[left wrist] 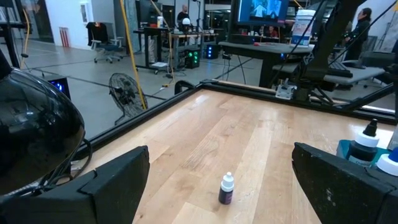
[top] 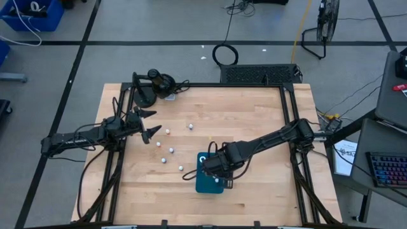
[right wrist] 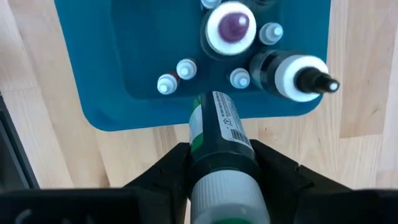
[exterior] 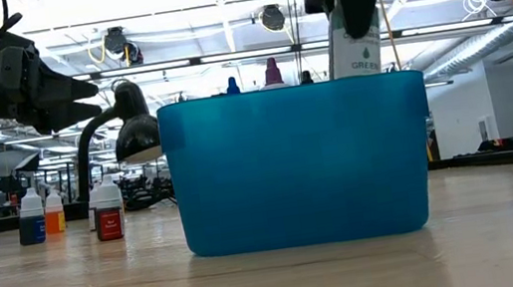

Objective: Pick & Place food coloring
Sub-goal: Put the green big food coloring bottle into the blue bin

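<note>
The table (top: 254, 127) is pale wood with a black frame round it. Near the middle of its front half sits the teal tray (top: 205, 181), which from table height reads as a blue tub (exterior: 300, 167) with bottle tips poking over its rim.

The right arm reaches in from the right side, and the right gripper (top: 219, 170) hangs over the tray's edge. Its fingers (right wrist: 280, 171) are clamped on a green bottle (right wrist: 221, 140), one on each side of the body. The white cap end sits back between the fingers toward the wrist, and the far end of the bottle points at the tray. In the low view the bottle (exterior: 356, 49) hangs upright just above the tub's rim, its label reading GREEN.

The left arm waits over the table's left edge, its left gripper (top: 150, 123) with fingers wide apart and nothing between them. A black desk lamp (top: 156, 86) stands at the back left corner.

Inside the tray stand a large bottle with a purple tip (right wrist: 227, 28), a dark one with a black nozzle (right wrist: 292, 74), and several tiny ones (right wrist: 185, 68). More small white-capped bottles (top: 170, 151) are scattered on the wood between the left gripper and the tray; one with a dark body (left wrist: 226, 190) stands alone ahead of the left fingers.
</note>
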Motion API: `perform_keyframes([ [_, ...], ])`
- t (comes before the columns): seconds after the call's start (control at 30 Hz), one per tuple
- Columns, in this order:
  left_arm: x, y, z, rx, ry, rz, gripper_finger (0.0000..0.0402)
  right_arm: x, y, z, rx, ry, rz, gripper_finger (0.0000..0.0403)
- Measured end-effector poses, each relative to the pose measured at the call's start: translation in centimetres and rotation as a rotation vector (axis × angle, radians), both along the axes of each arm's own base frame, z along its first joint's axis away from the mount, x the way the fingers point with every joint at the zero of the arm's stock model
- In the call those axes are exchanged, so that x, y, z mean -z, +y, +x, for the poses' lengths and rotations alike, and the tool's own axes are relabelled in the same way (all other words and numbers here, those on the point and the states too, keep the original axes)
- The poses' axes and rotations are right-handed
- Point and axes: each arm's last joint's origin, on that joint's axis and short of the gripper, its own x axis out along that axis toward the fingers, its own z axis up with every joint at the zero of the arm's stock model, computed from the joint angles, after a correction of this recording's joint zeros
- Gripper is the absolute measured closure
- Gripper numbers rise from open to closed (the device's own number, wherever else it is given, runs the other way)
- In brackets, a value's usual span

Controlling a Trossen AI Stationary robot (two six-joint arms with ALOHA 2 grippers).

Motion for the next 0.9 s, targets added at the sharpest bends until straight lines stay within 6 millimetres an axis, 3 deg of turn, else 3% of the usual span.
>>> perform_keyframes([
  [0.6,0.0,0.0,0.0,0.000,0.000,0.000,0.0011,0.0,0.2,0.4,-0.011,-0.039,0.037,0.0273],
  [0.9,0.0,0.0,0.0,0.000,0.000,0.000,0.0011,-1.1,0.3,0.7,-0.021,-0.078,0.047,0.0273],
])
